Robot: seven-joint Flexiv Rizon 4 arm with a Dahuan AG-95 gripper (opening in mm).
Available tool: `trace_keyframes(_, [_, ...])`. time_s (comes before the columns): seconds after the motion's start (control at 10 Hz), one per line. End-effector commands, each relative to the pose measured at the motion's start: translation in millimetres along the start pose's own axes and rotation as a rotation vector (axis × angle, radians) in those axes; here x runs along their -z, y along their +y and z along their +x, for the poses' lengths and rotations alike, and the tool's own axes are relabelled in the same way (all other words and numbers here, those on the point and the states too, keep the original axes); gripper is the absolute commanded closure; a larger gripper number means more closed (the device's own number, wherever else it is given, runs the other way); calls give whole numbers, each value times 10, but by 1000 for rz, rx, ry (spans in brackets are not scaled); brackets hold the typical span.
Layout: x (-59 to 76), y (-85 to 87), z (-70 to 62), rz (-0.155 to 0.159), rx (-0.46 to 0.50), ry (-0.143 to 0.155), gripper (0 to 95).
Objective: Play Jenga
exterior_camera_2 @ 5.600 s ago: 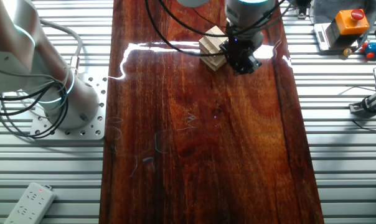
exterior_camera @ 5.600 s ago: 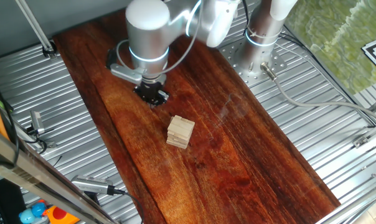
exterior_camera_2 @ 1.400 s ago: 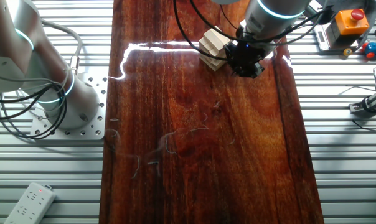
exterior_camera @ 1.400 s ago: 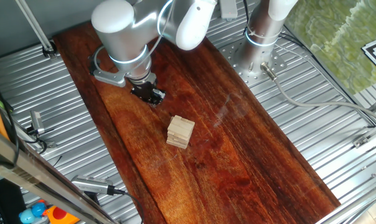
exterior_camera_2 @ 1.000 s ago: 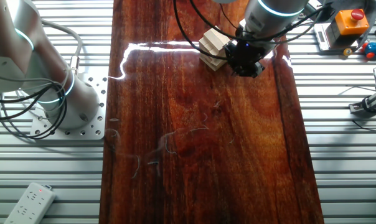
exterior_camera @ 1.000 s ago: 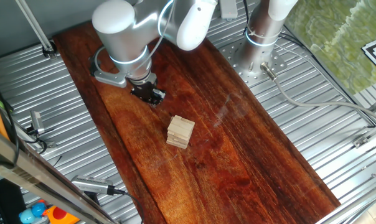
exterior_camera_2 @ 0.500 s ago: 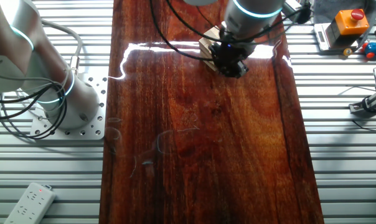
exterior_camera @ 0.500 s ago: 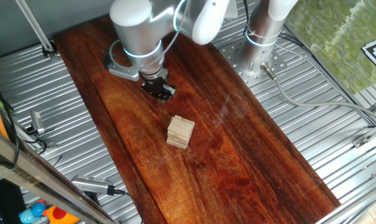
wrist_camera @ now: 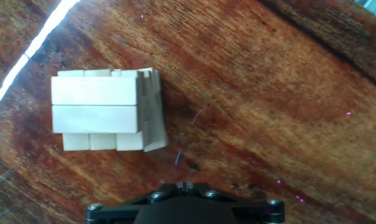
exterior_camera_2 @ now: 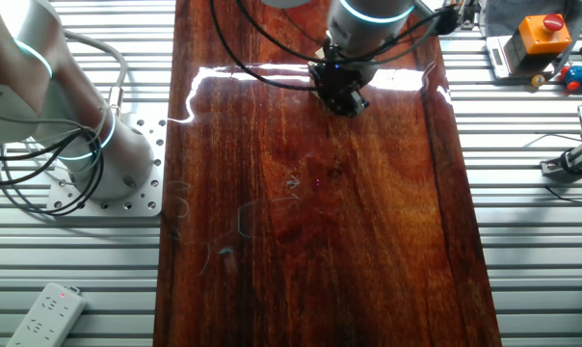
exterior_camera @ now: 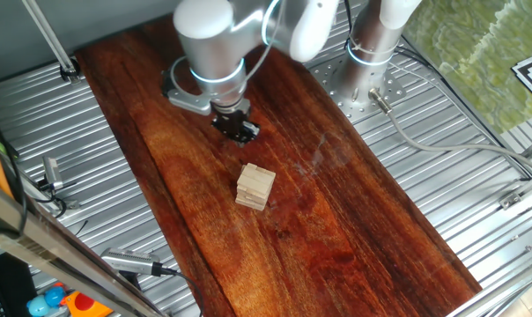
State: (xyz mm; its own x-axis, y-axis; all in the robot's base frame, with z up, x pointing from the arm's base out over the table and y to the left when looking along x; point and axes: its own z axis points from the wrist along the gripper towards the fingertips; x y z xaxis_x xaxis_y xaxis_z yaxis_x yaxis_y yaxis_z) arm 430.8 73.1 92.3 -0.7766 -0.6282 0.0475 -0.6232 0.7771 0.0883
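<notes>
Jenga stack (exterior_camera: 254, 187) stands alone on the dark wooden table (exterior_camera: 354, 220), near the middle of the board in one fixed view; squat, a few crosswise layers, top layer showing two broad blocks side by side in the hand view (wrist_camera: 101, 111). Pincer (exterior_camera: 240, 129) hangs above the table just on the far side of the stack, apart from it, nothing in it; whether the fingers stand apart or together I cannot tell, since the hand view shows only the black base of the tool at the bottom edge. In the other fixed view the wrist covers the stack almost entirely, so no check on clearance from that side. Risks, as I judge them: the layers look slightly uneven along the right edge in the hand view, so a descent that clips the top could shear a layer or topple the lot. A push or pull not in line with the block's length would drag its neighbours. The glossy board may let the whole stack slide rather than yield one block.
</notes>
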Motion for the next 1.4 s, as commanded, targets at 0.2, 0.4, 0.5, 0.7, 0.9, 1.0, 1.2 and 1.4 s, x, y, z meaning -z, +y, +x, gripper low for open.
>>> trace_keyframes(0.2, [-25,49,5,3,-5,-4,950])
trace_keyframes(0.4, [-43,84,2,7,-13,-21,760])
trace_keyframes(0.5, [-52,97,-9,11,-16,-31,760])
trace_keyframes(0.7, [-71,127,-41,19,-21,-40,570])
trace_keyframes(0.9, [-94,165,-81,23,-29,-46,570])
trace_keyframes(1.0, [-108,188,-106,25,-33,-47,570])
trace_keyframes(1.2, [-123,215,-134,25,-37,-48,570])
trace_keyframes(1.4, [-136,239,-158,25,-36,-52,570])
